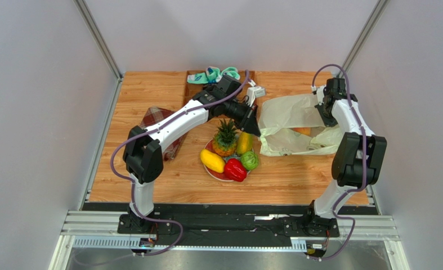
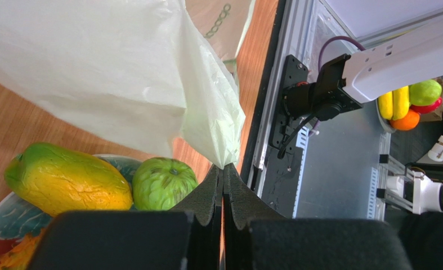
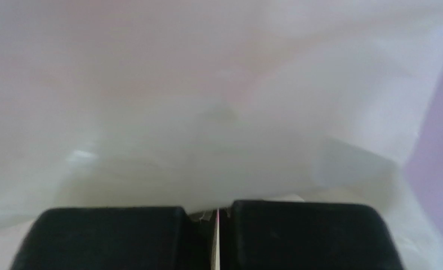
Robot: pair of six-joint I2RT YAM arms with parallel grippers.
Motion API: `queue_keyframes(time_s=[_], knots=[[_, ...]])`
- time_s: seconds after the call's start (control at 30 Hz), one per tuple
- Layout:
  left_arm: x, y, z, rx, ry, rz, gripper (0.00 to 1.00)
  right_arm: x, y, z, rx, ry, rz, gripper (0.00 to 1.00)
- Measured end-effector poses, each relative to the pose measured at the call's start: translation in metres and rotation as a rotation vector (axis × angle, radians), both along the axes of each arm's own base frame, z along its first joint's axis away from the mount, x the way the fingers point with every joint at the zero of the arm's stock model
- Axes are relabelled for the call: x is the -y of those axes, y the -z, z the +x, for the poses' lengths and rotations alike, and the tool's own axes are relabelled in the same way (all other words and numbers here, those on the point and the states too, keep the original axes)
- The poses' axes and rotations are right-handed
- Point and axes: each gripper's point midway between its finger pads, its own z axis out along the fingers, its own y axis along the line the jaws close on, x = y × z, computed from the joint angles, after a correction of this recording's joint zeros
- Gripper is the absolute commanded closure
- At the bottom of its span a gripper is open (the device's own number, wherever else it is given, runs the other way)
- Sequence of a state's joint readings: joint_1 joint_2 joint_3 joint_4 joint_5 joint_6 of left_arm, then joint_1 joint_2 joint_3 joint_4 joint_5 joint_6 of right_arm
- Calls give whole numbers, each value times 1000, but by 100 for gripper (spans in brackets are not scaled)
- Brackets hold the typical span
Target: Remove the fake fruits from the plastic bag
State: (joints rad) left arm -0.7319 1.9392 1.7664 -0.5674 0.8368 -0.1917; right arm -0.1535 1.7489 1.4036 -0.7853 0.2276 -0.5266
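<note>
— On the wooden table point(image 1: 150, 93), what takes up the most room?

— The plastic bag point(image 1: 288, 121), cream-white and crinkled, on the right half of the table. It is held up between the two arms, its lower edge sagging onto the wood.

— How do the grippers hold it?

— The left gripper point(image 2: 223, 180) reaches across from the left. Its fingers are pressed together on a thin corner of the bag, above the plate's edge. The right gripper point(image 3: 218, 216) is closed too, with the bag's film caught at the seam of its fingers. Its own camera sees only pale plastic.

— Where are the fruits?

— Five sit on a plate point(image 2: 4, 216) at the table's middle, just left of the bag. The pineapple point(image 1: 225, 138) stands tallest at the back. A yellow-green fruit point(image 2: 66, 177) lies beside it. In front are a yellow mango point(image 1: 212, 161), a red bell pepper point(image 1: 235, 170) and a green round piece point(image 2: 162, 183). One orange fruit point(image 1: 302, 131) shows faintly through the bag, inside it.

— Anything else?

— A red plaid cloth point(image 1: 156, 118) lies under the left arm. Teal-and-white socks point(image 1: 215, 74) lie at the far edge.
</note>
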Motion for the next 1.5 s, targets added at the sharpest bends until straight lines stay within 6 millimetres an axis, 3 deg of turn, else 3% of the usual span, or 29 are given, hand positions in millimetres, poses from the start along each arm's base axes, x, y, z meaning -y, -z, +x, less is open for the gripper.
queue_keyframes(time_s=[0.03,0.07,0.1,0.13,0.23,0.3,0.4,0.5,0.53,0.6,0.67,0.73,0.87,0.93,1.03,1.2,1.37,1.5], knots=[[0,0,0,0,0,0,100,4,-2,2,8,1,-17,97],[0,0,0,1,0,0,100,7,-3,3,13,0,-32,88],[1,0,-1,1,2,0,100,9,-4,4,16,1,-40,76],[1,0,-1,2,3,-1,100,9,-4,4,15,3,-45,55],[5,-6,-4,11,12,-10,100,7,-8,4,10,24,-36,34],[8,-12,-5,23,18,-20,100,1,-21,7,35,30,-3,27],[12,-22,-6,42,26,-39,100,-21,-57,10,148,-18,97,38],[13,-27,-5,52,27,-48,100,-60,-106,-7,290,-140,226,63],[13,-27,-5,53,27,-48,100,-75,-118,-16,324,-189,267,65],[13,-27,-5,54,26,-48,100,-100,-123,-30,335,-271,336,71],[13,-27,-4,54,24,-46,100,-124,-110,-44,277,-336,421,77],[13,-27,-5,54,24,-45,100,-138,-82,-49,185,-357,497,79],[13,-27,-4,54,22,-43,100,-148,-15,-52,-30,-297,604,79],[13,-27,-5,53,21,-42,100,-150,1,-53,-83,-270,629,75],[13,-27,-5,52,22,-40,100,-152,9,-45,-106,-232,648,66],[12,-26,-5,54,24,-38,100,-147,-3,-2,-16,-194,631,43],[12,-26,-5,57,26,-38,100,-133,-2,28,41,-153,562,38],[12,-26,-5,58,27,-38,100,-114,22,43,19,-91,473,34]])
